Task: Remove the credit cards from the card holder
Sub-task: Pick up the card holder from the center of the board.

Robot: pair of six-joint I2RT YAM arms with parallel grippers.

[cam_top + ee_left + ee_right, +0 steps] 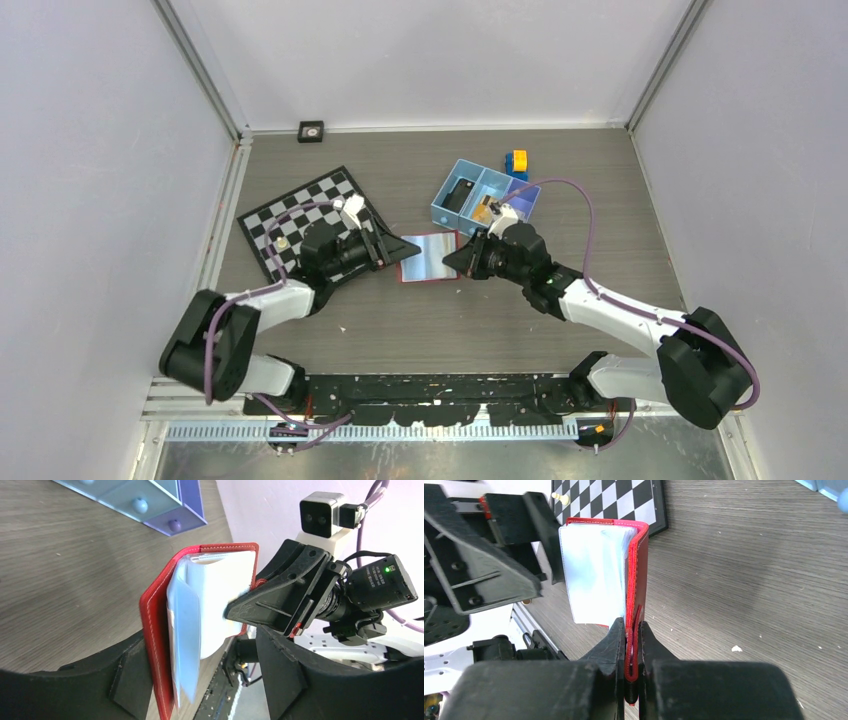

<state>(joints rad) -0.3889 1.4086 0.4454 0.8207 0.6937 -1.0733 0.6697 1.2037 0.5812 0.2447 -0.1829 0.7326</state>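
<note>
We see the card holder [430, 258] lying open near the middle of the worktop [560, 170], held between the two arms. The left pincer [410, 246] comes at it from 9 o'clock and the right pincer [632, 630] from 3 o'clock.

From the right wrist, the right pincer is pressed together on the red cover, and the snap tab sits right in the pinch. That cover is seen edge-on. The pale blue-grey sleeves [594, 570] fan out from it toward 9 o'clock.

From the left wrist, the left pincer is spread wide. One of its fingers [125, 680] lies just beside the other red cover, at about 7 o'clock in that view. The opposite finger stands well apart from the holder. The sleeves bulge between them, and the tip of the right pincer touches the sleeves from 3 o'clock.

We cannot tell whether credit cards sit inside the sleeves, as the plastic shows only a pale sheen.

Overhead, a blue three-compartment tray [450, 215] rests at 1 o'clock from the holder, with a dark item in one compartment. A yellow-and-blue block [517, 162] sits just beyond the tray. A chessboard [275, 215] lies at 9 o'clock, partly under the left arm, with a white piece [352, 205] on it.
</note>
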